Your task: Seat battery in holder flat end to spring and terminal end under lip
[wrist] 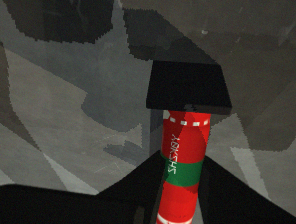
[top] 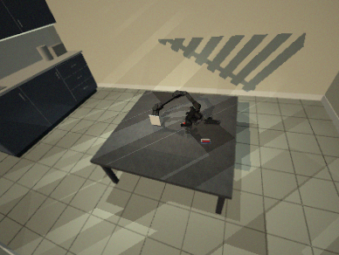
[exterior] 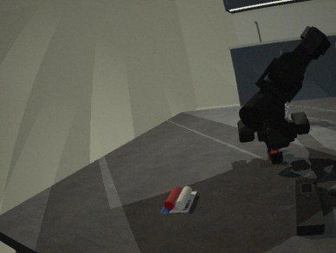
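While clamped, battery (wrist: 183, 165) runs lengthwise between hand (wrist: 176, 197) fingers.

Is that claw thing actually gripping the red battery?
Touching. In the wrist view the gripper has its dark fingers pressed against both sides of the red battery, with no gap showing.

Battery (wrist: 183, 160) looks like smooth, slightly glossy red-and-green wrap; the gripper (wrist: 177, 200) is matt black plastic, and the table (top: 144, 157) a dull matt grey.

A dark table (top: 144, 157) carries the arm's white base (top: 154, 119) and a card with a red and a white cylinder on it.
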Controlling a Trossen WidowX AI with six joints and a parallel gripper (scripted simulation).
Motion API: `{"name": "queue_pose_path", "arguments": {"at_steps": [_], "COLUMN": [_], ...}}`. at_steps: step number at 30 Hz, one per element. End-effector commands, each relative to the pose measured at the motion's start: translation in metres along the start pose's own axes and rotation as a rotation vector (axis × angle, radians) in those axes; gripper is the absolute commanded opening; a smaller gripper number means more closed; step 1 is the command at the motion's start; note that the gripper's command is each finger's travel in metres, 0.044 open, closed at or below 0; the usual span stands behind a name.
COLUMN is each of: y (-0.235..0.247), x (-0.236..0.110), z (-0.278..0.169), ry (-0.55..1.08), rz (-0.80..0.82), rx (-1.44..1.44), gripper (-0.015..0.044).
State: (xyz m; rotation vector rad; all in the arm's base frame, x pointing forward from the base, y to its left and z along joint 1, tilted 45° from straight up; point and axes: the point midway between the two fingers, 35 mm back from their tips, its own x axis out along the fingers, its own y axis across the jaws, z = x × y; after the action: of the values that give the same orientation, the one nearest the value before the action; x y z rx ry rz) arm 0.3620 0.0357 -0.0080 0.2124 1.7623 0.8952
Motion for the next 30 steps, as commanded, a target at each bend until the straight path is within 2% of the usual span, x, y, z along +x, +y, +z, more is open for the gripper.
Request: {"name": "queue_pose_path", "arguments": {"at_steps": [1, 30], "y": [-0.0009, -0.0023], "x": [0.0, 0.0052], "z": [0.0044, 0.0029], "ry": [-0.038, -0.158], "rz": [-0.003, -0.009], "rx": [0.0, 0.007], "gripper": [0.0063, 0.0063]}}
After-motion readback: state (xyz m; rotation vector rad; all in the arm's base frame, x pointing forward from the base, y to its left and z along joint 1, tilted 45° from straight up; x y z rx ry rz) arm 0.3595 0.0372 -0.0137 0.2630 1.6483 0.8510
